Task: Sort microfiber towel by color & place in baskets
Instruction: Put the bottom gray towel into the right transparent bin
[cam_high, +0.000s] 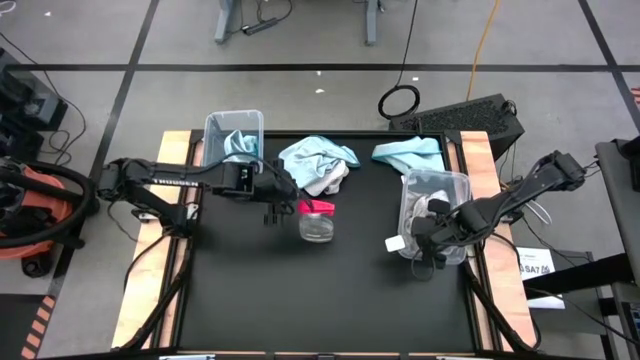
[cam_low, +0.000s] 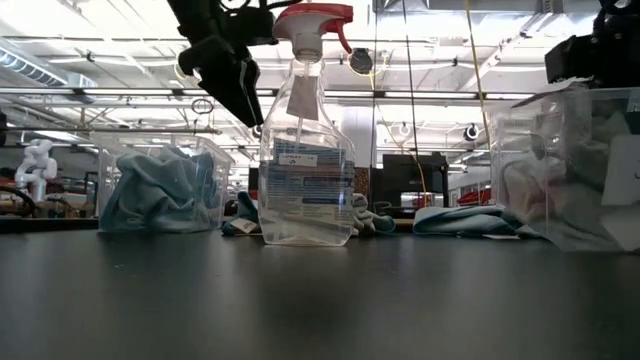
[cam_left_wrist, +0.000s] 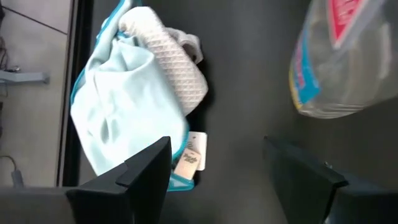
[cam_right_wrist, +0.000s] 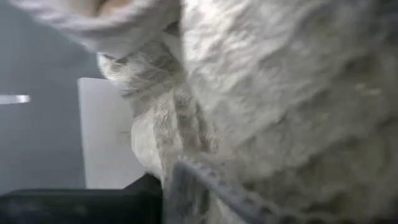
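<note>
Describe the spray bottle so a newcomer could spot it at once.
Look at the black table and find its middle, between the two clear baskets. The spray bottle stands there upright, in front of the towel pile: clear plastic with a pink trigger top, the only bottle there.

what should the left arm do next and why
Probably ease the left end effector toward the towel pile at the table's back edge. Its fingers are open and empty beside the spray bottle, and the left wrist view shows a light blue towel lying unsorted just ahead. The right end effector is by the right basket.
</note>
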